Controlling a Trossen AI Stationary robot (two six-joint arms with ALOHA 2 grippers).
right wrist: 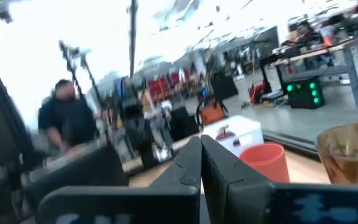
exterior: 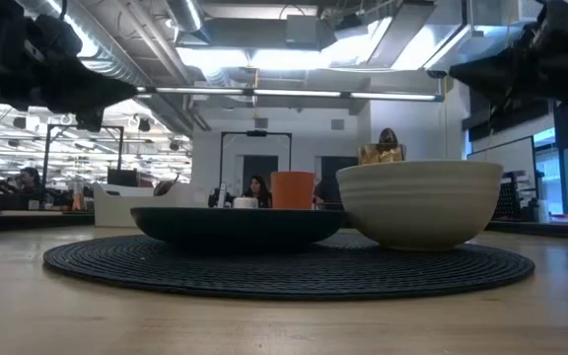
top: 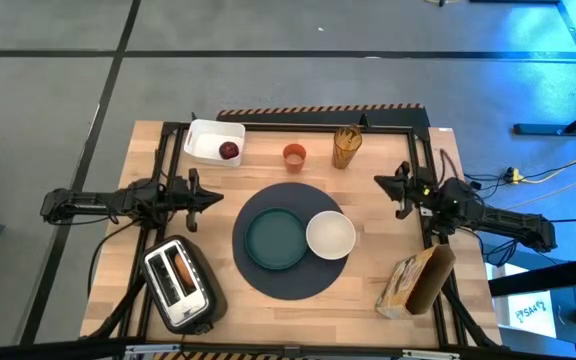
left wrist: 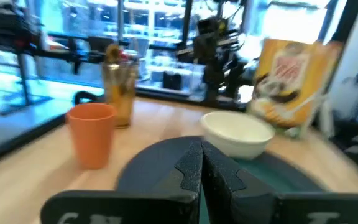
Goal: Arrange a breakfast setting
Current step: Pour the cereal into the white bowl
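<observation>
The round dark-grey mat (top: 290,282) lies at the table's middle. The teal plate (top: 275,241) and the white bowl (top: 330,235) stand on it side by side; they also show in the low view as the plate (exterior: 235,222) and the bowl (exterior: 420,202). The small orange cup (top: 294,155) stands behind the mat. The dark red fruit (top: 229,150) lies in a white tray (top: 208,135). A brown piece (top: 183,270) sticks up from a toaster slot. I cannot make out the spoon. My left gripper (top: 216,200) is shut and empty left of the mat. My right gripper (top: 380,181) is shut and empty right of it.
A silver toaster (top: 180,285) stands at the near left. A yellow cereal box (top: 415,281) stands at the near right. An amber glass (top: 346,147) with utensils stands at the back, right of the cup. People show in the room behind the table.
</observation>
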